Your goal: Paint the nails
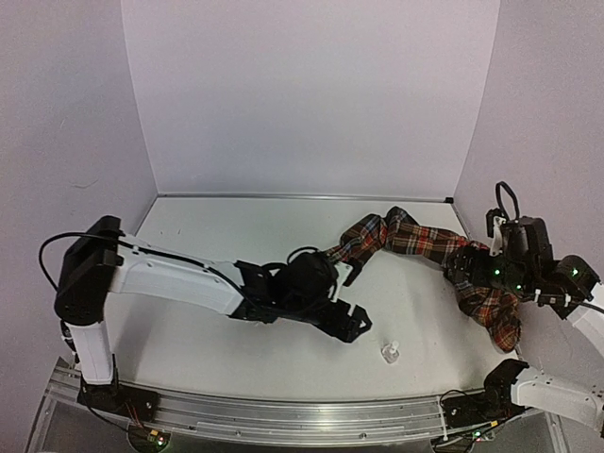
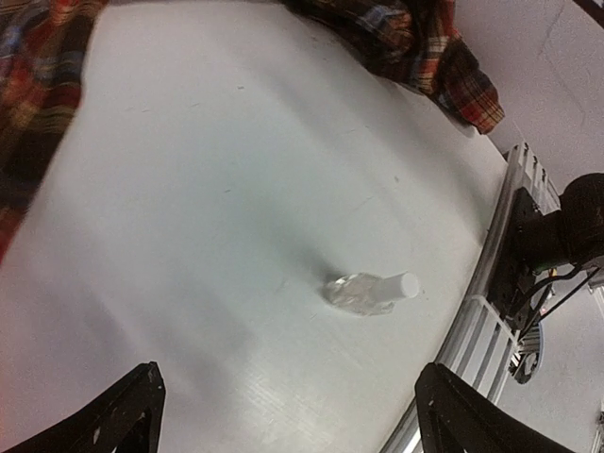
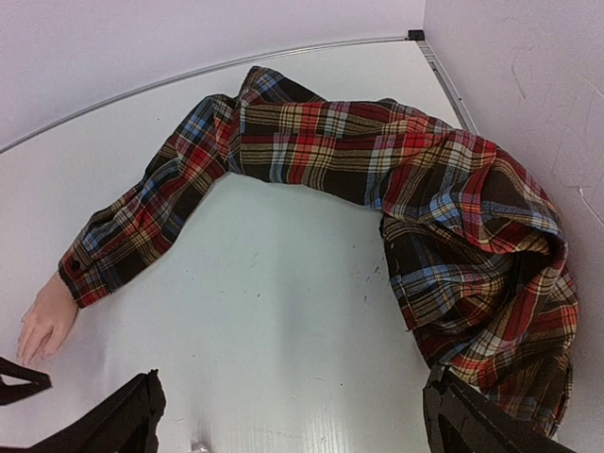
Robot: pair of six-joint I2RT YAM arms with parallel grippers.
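Note:
The pale mannequin hand (image 3: 47, 316) lies flat at the cuff of the red plaid shirt sleeve (image 3: 321, 151). Its fingertip nails (image 3: 28, 347) are too small to make out. In the top view the sleeve (image 1: 406, 236) runs right, and my left arm hides the hand. A small clear bottle with a white cap (image 2: 370, 291) stands upright near the front edge (image 1: 390, 353). My left gripper (image 1: 353, 302) is open and empty, just up-left of the bottle (image 2: 297, 429). My right gripper (image 1: 465, 266) is open and empty above the bunched shirt (image 3: 293, 429).
The white table (image 1: 236, 236) has walls behind and on both sides. A metal rail (image 1: 302, 415) runs along the front edge, close to the bottle. The bunched body of the shirt (image 3: 491, 274) lies by the right wall.

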